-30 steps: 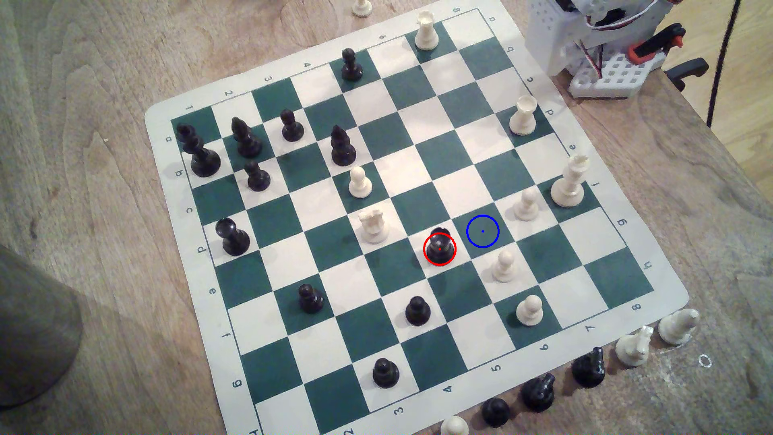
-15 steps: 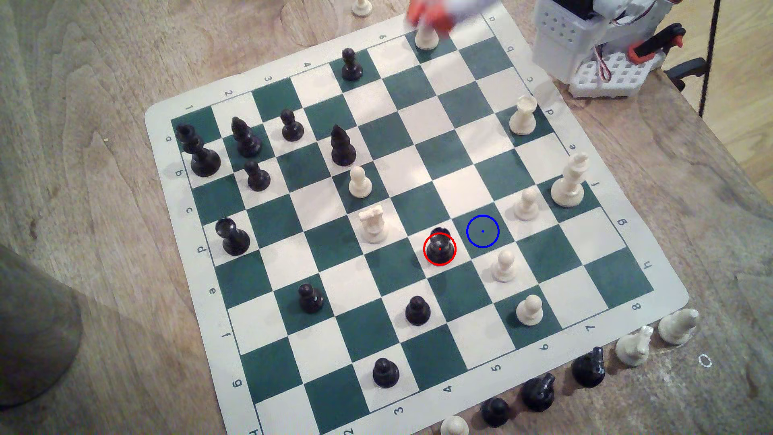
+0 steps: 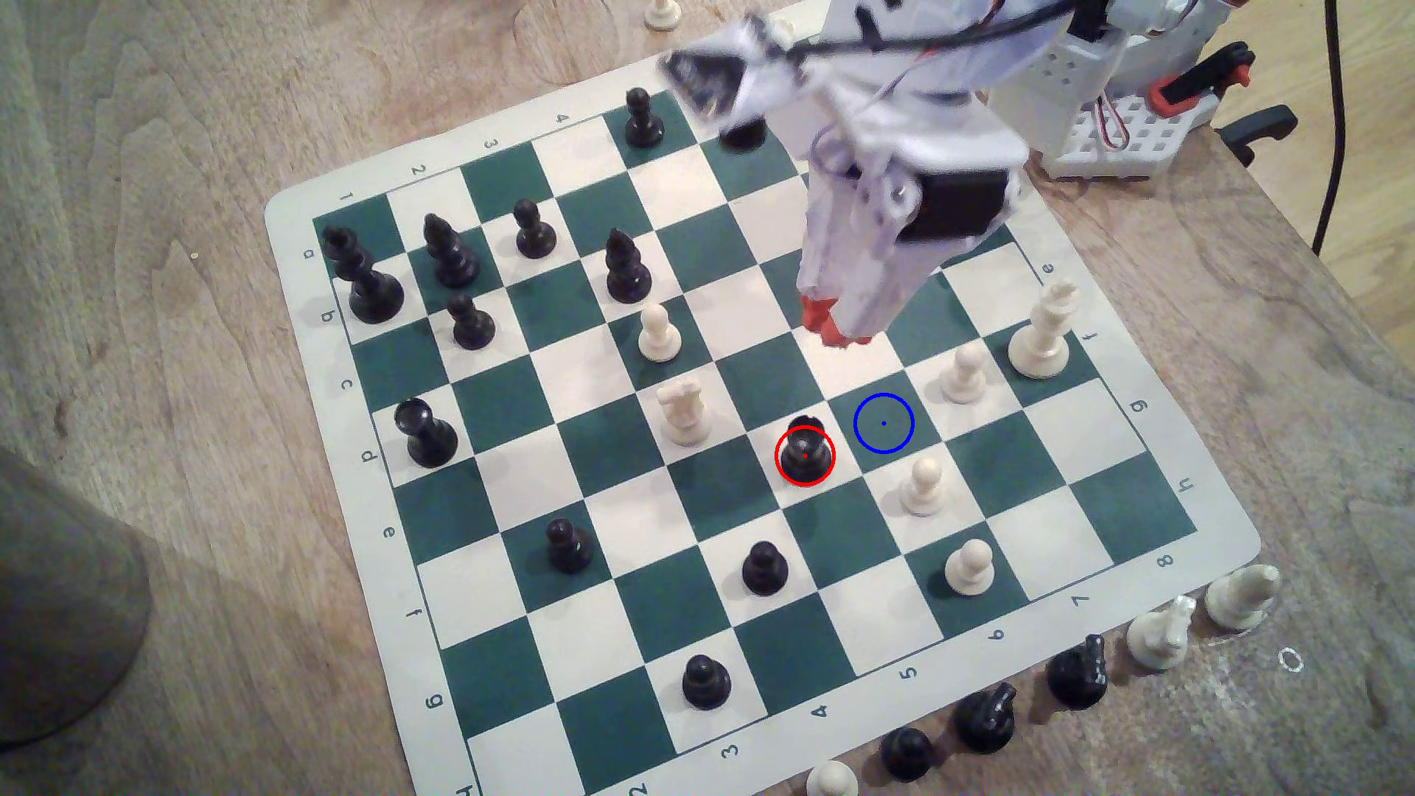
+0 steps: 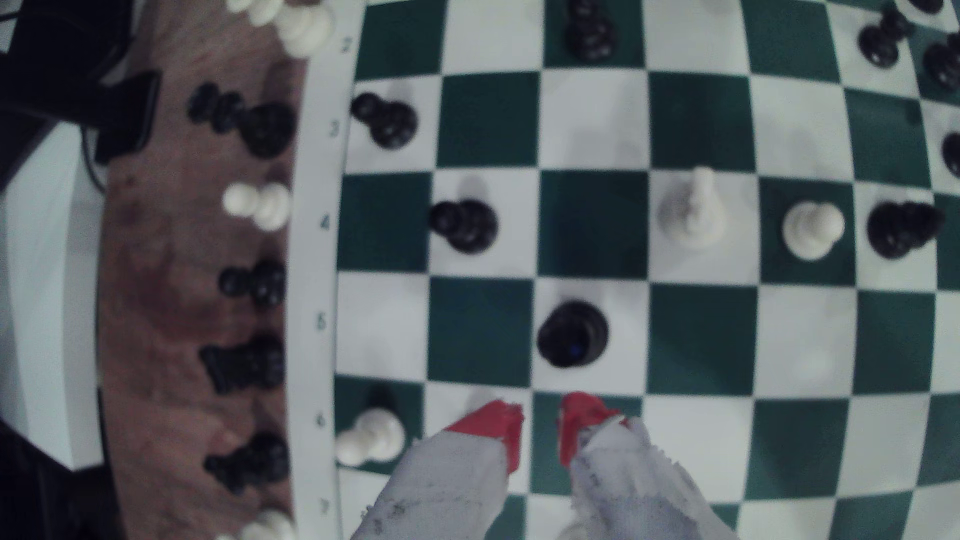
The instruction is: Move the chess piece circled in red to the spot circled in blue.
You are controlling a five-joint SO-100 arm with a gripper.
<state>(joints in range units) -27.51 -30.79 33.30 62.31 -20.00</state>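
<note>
The hand [image 3: 831, 325] hangs above the chessboard [image 3: 490, 398], its two red-tipped fingers [image 4: 498, 423] pointing down with a narrow gap between them and nothing held. In the wrist view the black rook [image 4: 572, 335] stands upright on a white square just ahead of the fingertips, apart from them. In the exterior view the rook [image 3: 805, 451], ringed in red, sits below the hand toward the near edge, and the blue-circled dark green square [image 3: 883, 423] lies just beside it, nearer the hand. Spare pieces line the desk [image 3: 191, 367] beyond the board's edge.
</note>
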